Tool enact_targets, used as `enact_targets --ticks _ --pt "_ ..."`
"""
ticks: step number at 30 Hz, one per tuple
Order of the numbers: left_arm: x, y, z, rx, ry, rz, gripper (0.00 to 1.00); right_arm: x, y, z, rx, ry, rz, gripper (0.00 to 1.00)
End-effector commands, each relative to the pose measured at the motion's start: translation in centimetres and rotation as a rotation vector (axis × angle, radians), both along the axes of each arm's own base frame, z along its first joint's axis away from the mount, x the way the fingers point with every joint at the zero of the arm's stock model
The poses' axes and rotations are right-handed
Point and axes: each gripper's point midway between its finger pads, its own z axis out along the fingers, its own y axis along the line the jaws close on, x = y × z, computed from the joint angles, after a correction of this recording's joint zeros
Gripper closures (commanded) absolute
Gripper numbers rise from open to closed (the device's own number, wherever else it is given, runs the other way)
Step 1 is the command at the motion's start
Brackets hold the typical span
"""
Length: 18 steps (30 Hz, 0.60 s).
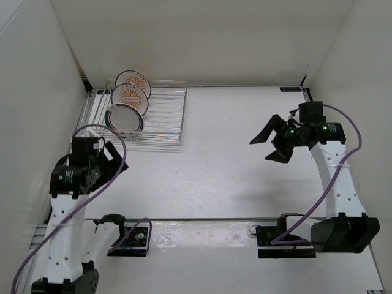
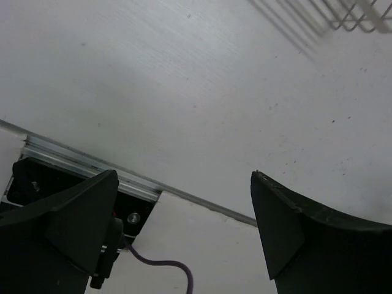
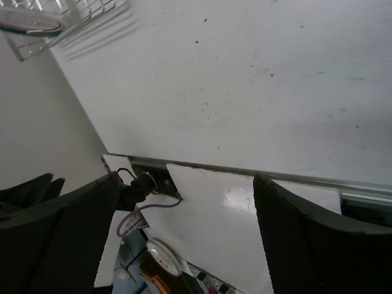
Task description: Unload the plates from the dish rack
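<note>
Standing on edge in the rack at upper left of the top view, the three plates look stiff, glossy, slippery and breakable, best pinched at the top rim; left gripper and right gripper gape wide, empty.

White with an orange sunburst pattern on the rearmost plate and the middle plate, at the table's far left corner. Pale centre with a dark greenish striped rim on the front plate. Silver wire dish rack. White table, white arms, black left gripper and right gripper, purple cables.
</note>
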Motion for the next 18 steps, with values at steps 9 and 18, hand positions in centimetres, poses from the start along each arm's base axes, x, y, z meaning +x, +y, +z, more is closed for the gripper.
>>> enact_targets --ticks 9,18 --pt "15.0 -3.0 8.0 -0.487 -0.201 0.208 0.0 1.0 -3.8 0.6 -0.166 0.17 -0.068 0.1" --pt "28.1 1.1 5.2 -0.674 -0.236 0.354 0.0 1.3 -5.8 1.6 -0.279 0.098 0.088 0.1"
